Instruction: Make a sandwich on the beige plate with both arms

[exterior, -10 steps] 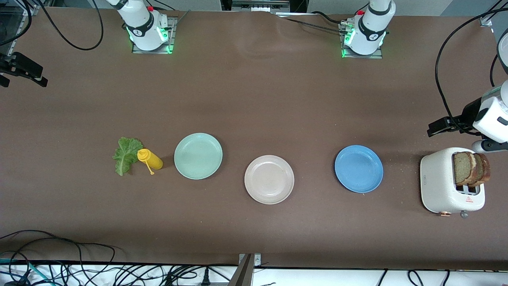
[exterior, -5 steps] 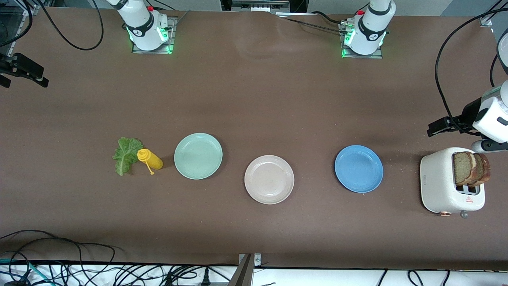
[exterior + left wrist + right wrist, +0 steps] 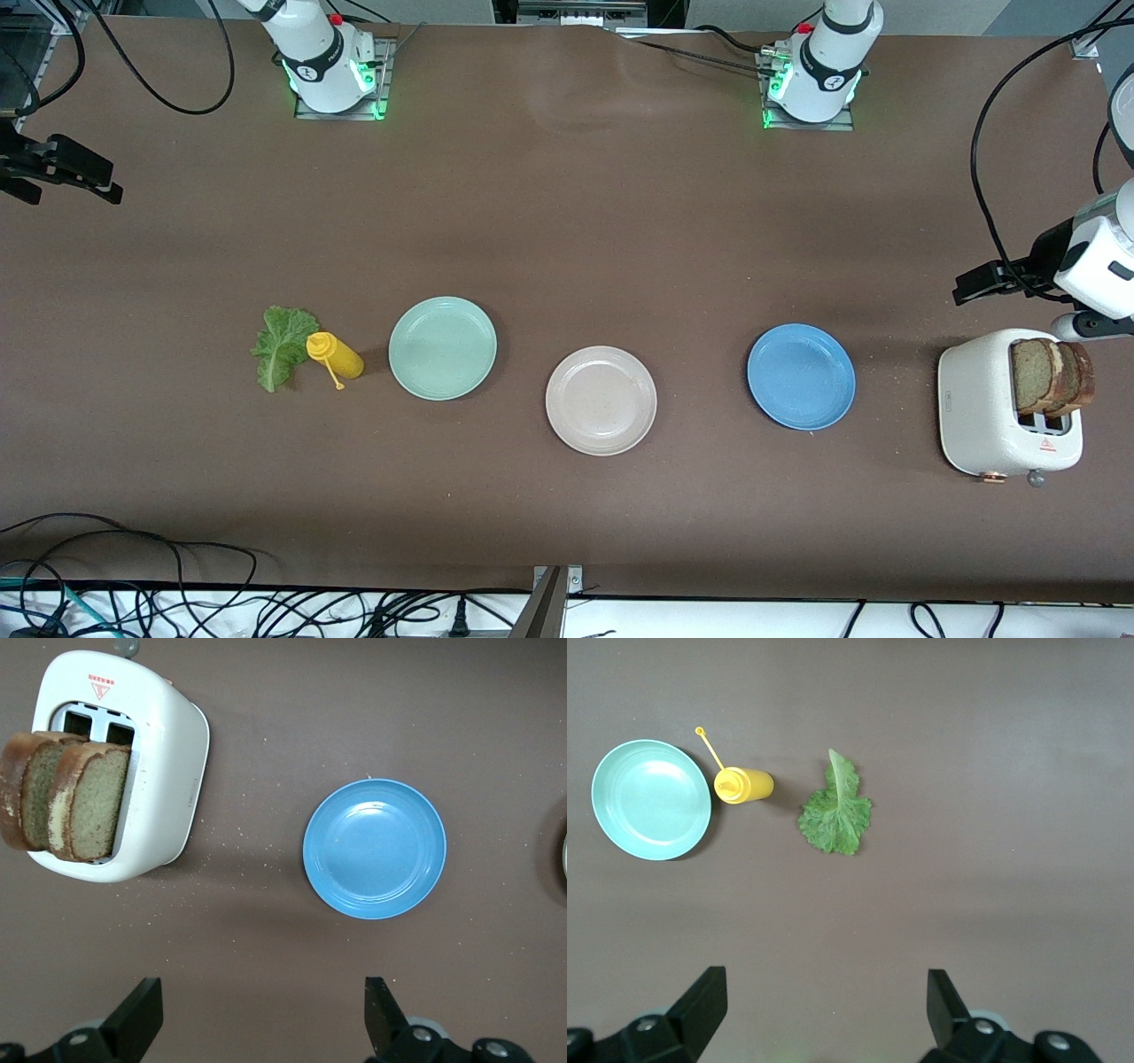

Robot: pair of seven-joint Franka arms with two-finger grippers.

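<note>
The beige plate (image 3: 601, 400) lies bare at the table's middle. The sandwich's parts lie apart. Brown bread slices (image 3: 1052, 377) (image 3: 66, 797) stand upright in the white toaster (image 3: 992, 412) (image 3: 159, 753) at the left arm's end. A green lettuce leaf (image 3: 282, 346) (image 3: 835, 811) lies flat on the table toward the right arm's end. My left gripper (image 3: 979, 285) (image 3: 261, 1019) hangs open and empty over bare table by the toaster. My right gripper (image 3: 62, 168) (image 3: 824, 1010) hangs open and empty over bare table at the right arm's end.
A yellow mustard bottle (image 3: 335, 354) (image 3: 744, 784) stands upright between the lettuce and a mint-green plate (image 3: 442, 347) (image 3: 651, 799). A blue plate (image 3: 801, 377) (image 3: 375, 849) sits between the beige plate and the toaster. Cables trail along the table's front edge.
My right gripper has shifted a little toward the front camera and the table's middle. The left arm and everything on the table stay as they were.
</note>
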